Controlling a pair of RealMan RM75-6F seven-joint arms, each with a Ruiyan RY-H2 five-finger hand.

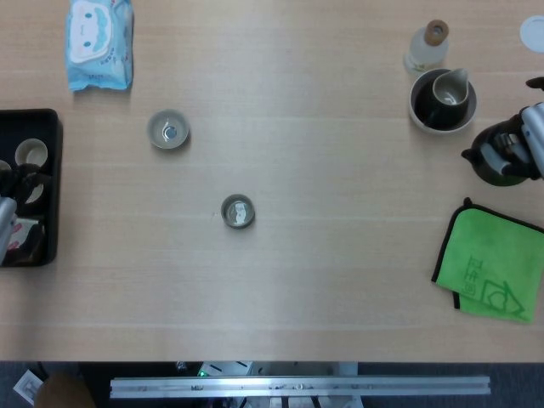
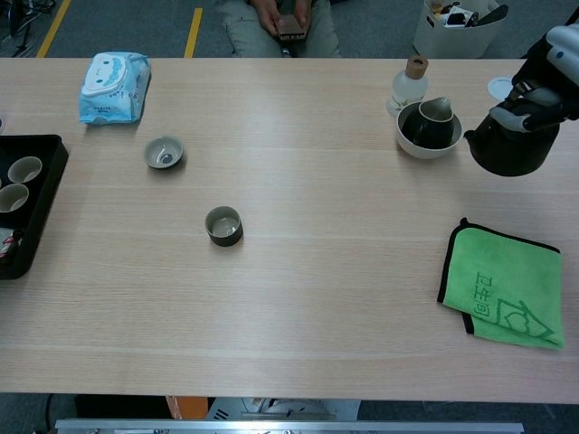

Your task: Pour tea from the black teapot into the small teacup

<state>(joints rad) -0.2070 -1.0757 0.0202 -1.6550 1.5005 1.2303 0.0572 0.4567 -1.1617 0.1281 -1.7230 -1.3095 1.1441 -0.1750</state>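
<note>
- Fingers of the right hand (image 2: 545, 90) are wrapped around the top and handle side of the black teapot (image 2: 512, 149), at the right edge of the tabletop (image 2: 326, 298); its spout points away from the hand toward the white bowl (image 2: 407, 145)
- Teapot sits just above the green cloth (image 2: 502, 294), which lies below the right fingers; whether the pot rests on the wood or hangs slightly above it cannot be told
- White bowl with a small grey pitcher (image 2: 436, 116) in it stands just beside the spout, and a corked bottle (image 2: 409, 83) stands just behind the bowl
- Small teacup (image 2: 223, 225) stands upright mid-tabletop, well apart from the right fingers and far to their left; in the head view it shows a pale patch inside (image 1: 238, 211)
- Second cup (image 2: 164, 152) stands further from the right fingers, beyond the first
- Left hand (image 1: 8, 217) shows only at the frame edge in the head view, over the black tray (image 1: 51, 183); whether its fingers are spread or closed cannot be told
- Tray holds two pale cups (image 1: 31, 154) close to the left fingers
- Blue wipes pack (image 2: 113, 86) lies at the far left, beyond the tray
</note>
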